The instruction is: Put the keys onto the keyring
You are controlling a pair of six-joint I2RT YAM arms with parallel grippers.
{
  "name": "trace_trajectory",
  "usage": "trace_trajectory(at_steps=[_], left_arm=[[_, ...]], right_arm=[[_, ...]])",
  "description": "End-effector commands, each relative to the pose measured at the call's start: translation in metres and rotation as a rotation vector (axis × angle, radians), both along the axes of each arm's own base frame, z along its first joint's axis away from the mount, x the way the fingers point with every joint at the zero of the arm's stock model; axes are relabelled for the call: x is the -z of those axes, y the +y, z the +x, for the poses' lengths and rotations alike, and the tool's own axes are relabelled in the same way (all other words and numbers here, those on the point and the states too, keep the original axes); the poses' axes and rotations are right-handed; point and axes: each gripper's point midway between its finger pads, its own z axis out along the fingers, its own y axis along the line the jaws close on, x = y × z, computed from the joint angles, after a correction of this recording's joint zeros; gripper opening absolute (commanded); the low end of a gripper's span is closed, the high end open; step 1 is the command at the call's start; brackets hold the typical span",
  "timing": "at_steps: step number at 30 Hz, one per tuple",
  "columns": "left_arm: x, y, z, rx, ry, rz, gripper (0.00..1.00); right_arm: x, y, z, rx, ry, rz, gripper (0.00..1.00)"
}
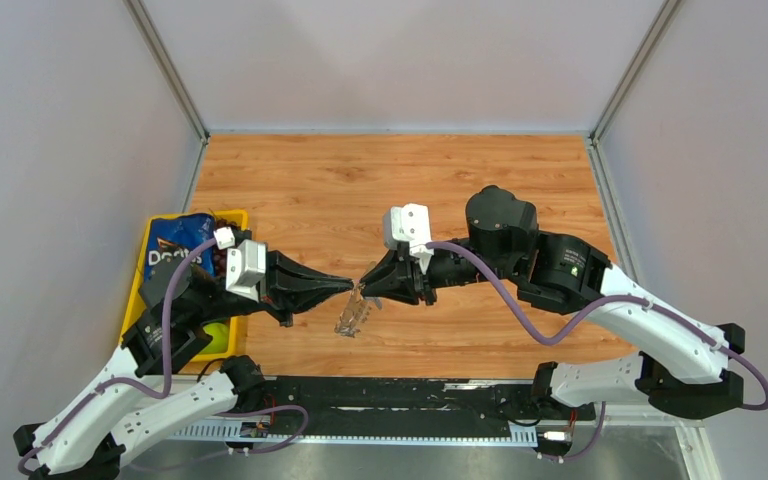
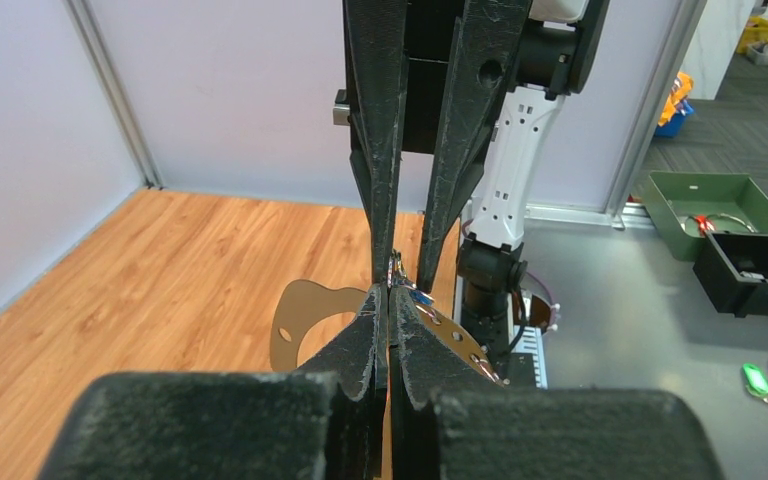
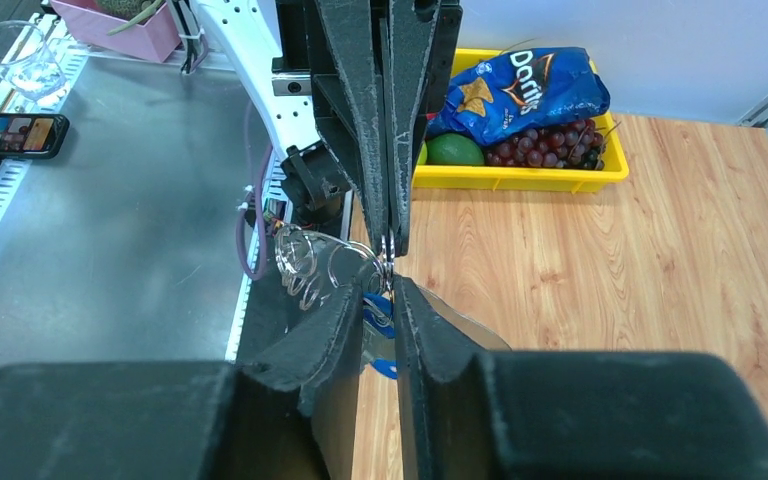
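ARMS MEET OVER THE BENCH: We see the two arms come tip to tip above the wooden worktop (image 1: 360,180), about midway between its left and right edges and nearer the near edge than the far one. The left gripper (image 1: 345,285) is clenched on the thin wire of the keyring (image 1: 352,316). The ring's silver loops and fringe of small pieces hang below the fingertips, and its lower end is well clear of the wood. The right gripper (image 1: 365,279), facing it, is closing on the key (image 3: 377,316). The key's blue head shows between the right fingers in the right wrist view, just beside the ring's loops. We cannot tell whether the key is threaded on the wire. At the left edge, toward the near-left corner, a yellow bin (image 1: 240,215) holds a blue chip bag (image 1: 175,250), dark grapes (image 3: 545,150) and a green fruit (image 3: 453,150).
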Motion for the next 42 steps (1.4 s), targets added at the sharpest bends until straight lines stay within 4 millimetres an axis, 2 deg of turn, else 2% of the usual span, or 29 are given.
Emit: trace_trajectory(at_steps=[1, 7, 15, 17, 19, 23, 27, 31, 37, 42], left_arm=[[-0.018, 0.003, -0.006, 0.016, -0.049, -0.062, 0.0], [-0.019, 0.003, -0.006, 0.014, -0.05, -0.064, 0.0], [-0.018, 0.003, -0.005, 0.011, -0.041, -0.054, 0.0], [-0.015, 0.004, -0.006, 0.015, -0.038, -0.033, 0.09], [-0.011, 0.005, -0.007, 0.019, -0.031, -0.002, 0.25], [0.002, 0.009, -0.01, 0.017, -0.012, 0.075, 0.42], [0.005, 0.013, -0.007, -0.01, -0.01, 0.121, 0.53], [0.003, 0.015, -0.001, -0.042, -0.012, 0.151, 0.6], [0.008, 0.011, 0.003, -0.042, -0.018, 0.192, 0.62], [0.017, 0.008, 0.004, -0.019, -0.025, 0.245, 0.54]], right_arm=[[-0.023, 0.0, -0.005, -0.027, -0.026, 0.061, 0.19], [-0.022, 0.003, -0.005, -0.03, -0.022, 0.06, 0.0], [-0.021, 0.0, 0.001, 0.015, -0.018, 0.062, 0.0], [-0.022, -0.003, 0.003, 0.041, -0.006, 0.066, 0.0], [-0.023, -0.005, 0.004, 0.059, 0.012, 0.069, 0.0], [-0.017, -0.007, 0.006, 0.089, 0.055, 0.039, 0.0], [-0.001, -0.006, 0.005, 0.096, 0.101, -0.021, 0.0], [0.008, -0.004, -0.002, 0.063, 0.147, -0.063, 0.0], [0.019, 0.001, -0.008, 0.033, 0.199, -0.105, 0.0], [0.02, 0.006, -0.012, 0.005, 0.224, -0.115, 0.0]])
